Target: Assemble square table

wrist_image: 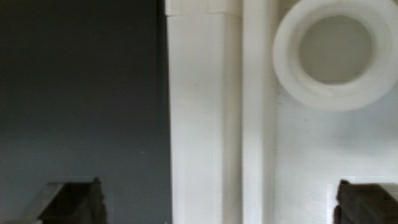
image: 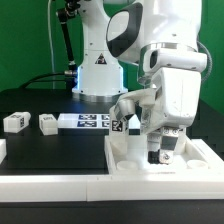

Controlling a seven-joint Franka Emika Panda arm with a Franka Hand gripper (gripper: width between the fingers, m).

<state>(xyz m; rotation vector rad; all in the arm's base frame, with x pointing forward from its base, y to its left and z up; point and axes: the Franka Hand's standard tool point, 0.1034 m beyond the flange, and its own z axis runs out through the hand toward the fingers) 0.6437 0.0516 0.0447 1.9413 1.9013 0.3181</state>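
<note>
While claw (wrist_image: 222,192) gapes, panel rim (wrist_image: 205,100) meets black table (wrist_image: 80,90).

text: none legible | tags — black-and-white squares on marker board (image: 88,121), leg (image: 16,121)

I see a black tabletop (image: 40,150) spreading out beside the jaws, edged by a long white bar (image: 50,183). Well behind the jaws a white robot base (image: 66,45) rises against a plain, evenly lit green wall (image: 25,40).

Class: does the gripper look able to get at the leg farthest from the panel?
Probably yes: that leg lies in the open, nothing on it, and the gripper is open and empty.
</note>
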